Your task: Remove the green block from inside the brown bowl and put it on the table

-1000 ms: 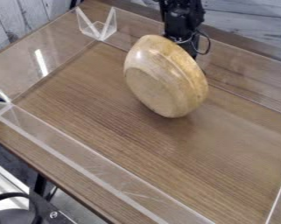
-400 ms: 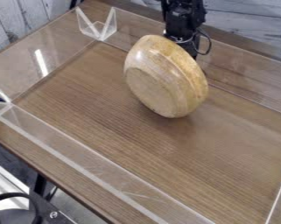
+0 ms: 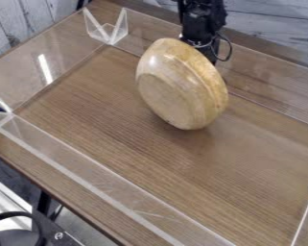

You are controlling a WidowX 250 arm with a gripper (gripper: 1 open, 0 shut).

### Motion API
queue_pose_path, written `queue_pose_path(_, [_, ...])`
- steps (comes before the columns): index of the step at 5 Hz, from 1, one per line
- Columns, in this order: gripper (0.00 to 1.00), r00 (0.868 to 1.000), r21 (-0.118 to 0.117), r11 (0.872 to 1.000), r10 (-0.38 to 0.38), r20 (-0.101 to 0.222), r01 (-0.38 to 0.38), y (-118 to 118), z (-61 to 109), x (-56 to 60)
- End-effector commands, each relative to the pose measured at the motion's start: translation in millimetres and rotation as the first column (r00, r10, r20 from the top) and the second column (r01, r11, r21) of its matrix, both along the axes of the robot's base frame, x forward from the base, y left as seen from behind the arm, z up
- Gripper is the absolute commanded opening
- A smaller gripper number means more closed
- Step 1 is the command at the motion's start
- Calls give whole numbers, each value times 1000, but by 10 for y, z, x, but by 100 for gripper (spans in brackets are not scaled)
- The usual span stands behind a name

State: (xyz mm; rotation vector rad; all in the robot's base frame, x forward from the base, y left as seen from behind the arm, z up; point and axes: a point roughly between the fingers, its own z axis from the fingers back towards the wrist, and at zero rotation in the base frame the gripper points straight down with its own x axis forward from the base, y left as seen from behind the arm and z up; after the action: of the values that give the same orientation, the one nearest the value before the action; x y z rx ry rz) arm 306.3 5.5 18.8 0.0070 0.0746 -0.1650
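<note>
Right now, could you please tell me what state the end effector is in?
End effector: cannot be told; its fingertips are hidden behind the tilted brown bowl, so neither its opening nor any grip shows.

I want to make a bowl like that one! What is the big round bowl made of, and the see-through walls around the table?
The round light tan bowl, tipped on its side, looks like wood: faint grain lines run across its smooth, slightly shiny outside. The low clear walls look like acrylic plastic or maybe glass: you can see straight through them and their edges catch the light.
</note>
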Motion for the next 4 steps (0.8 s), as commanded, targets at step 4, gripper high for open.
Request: queue_pose_path(4, [0, 997, 13, 1000, -9, -79, 10, -6, -104, -103])
